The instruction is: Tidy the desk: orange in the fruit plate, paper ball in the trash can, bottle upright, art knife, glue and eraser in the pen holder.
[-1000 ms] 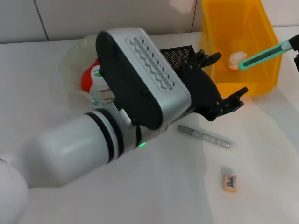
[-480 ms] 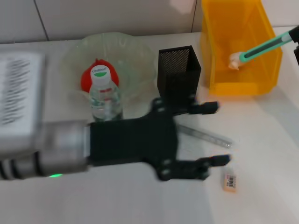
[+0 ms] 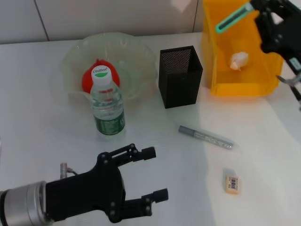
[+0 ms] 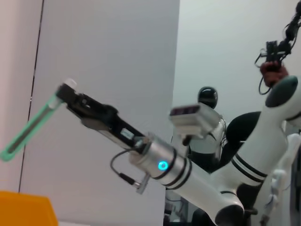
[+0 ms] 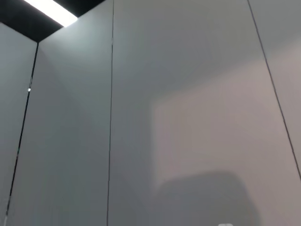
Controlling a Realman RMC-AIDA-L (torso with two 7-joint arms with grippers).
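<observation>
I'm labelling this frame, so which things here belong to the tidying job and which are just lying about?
Job:
orange
fruit plate
bottle
pen holder
trash can
paper ball
art knife, in right gripper
glue
eraser

Lying about:
nothing else on the desk

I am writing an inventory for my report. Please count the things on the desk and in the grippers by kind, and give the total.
Containers: 3 (fruit plate, pen holder, trash can)
Stationery: 3 (art knife in right gripper, glue, eraser)
Bottle: 1
Orange: 1
Paper ball: 1
Total: 9

bottle beside pen holder, gap between
</observation>
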